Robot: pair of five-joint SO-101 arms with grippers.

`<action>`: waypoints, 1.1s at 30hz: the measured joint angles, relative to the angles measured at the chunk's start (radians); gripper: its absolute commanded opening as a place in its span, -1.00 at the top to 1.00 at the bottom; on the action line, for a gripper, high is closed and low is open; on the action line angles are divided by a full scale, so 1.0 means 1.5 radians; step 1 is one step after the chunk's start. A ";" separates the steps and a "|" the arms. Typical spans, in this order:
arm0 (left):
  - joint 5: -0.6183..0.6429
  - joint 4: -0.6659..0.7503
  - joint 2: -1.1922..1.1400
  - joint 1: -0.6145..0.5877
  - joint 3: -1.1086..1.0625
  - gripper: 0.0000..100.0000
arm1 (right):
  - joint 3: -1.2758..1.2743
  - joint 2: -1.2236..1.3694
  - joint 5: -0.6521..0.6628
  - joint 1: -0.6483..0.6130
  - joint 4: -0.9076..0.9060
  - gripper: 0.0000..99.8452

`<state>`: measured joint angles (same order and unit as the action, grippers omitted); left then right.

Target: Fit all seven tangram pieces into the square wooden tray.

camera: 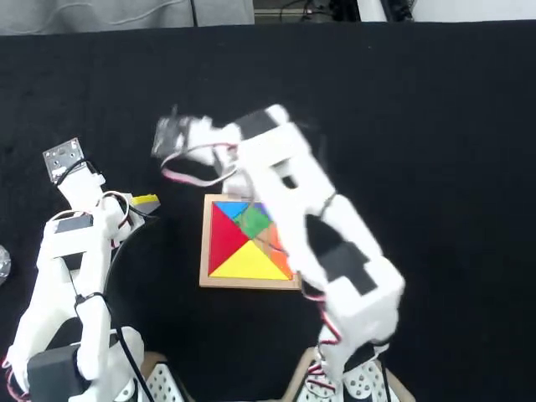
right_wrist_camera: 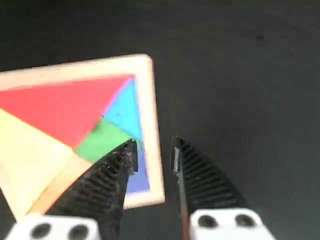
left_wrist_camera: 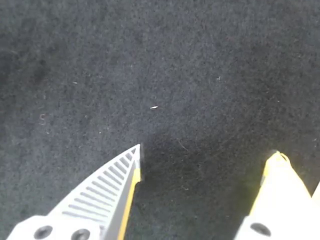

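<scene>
The right gripper (right_wrist_camera: 152, 149) hangs low with its black fingers (right_wrist_camera: 112, 175) a narrow gap apart, released and holding nothing. Directly beneath its tips is one edge of the square wooden tray (right_wrist_camera: 155, 100), with the rim showing through the gap. One finger lies over the tray's inside and the other over the black worktop (right_wrist_camera: 240, 75) just outside it. Nearest that finger are a green square (right_wrist_camera: 102, 140), a light blue triangle (right_wrist_camera: 125, 112) and a darker blue piece (right_wrist_camera: 142, 181). Farther in lie a red triangle (right_wrist_camera: 55, 107), a yellow triangle (right_wrist_camera: 25, 155) and an orange piece (right_wrist_camera: 55, 187), all flat in the tray.

The left gripper (left_wrist_camera: 206, 152) is spread wide and empty over bare worktop, well apart from the tray.
</scene>
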<state>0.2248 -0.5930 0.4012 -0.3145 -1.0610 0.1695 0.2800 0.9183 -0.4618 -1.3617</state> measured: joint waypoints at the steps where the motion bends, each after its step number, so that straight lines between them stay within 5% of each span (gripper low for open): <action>1: 0.000 0.000 0.000 0.000 0.000 0.26 | 0.003 -0.026 -0.015 0.016 -0.009 0.79; 12: -0.032 -0.017 0.000 0.001 0.073 0.33 | 0.004 -0.295 -0.220 0.173 -0.064 0.79; 23: -0.186 -0.393 0.182 0.003 0.548 0.38 | 0.009 -0.477 -0.358 0.186 -0.069 0.79; 33: -0.222 -0.475 0.435 0.004 0.592 0.38 | 0.035 -0.741 -0.443 0.187 -0.069 0.79</action>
<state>-0.1082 -1.3050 1.0533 -0.3084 -0.1726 0.2217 -0.8309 0.2539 -0.1811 -1.4645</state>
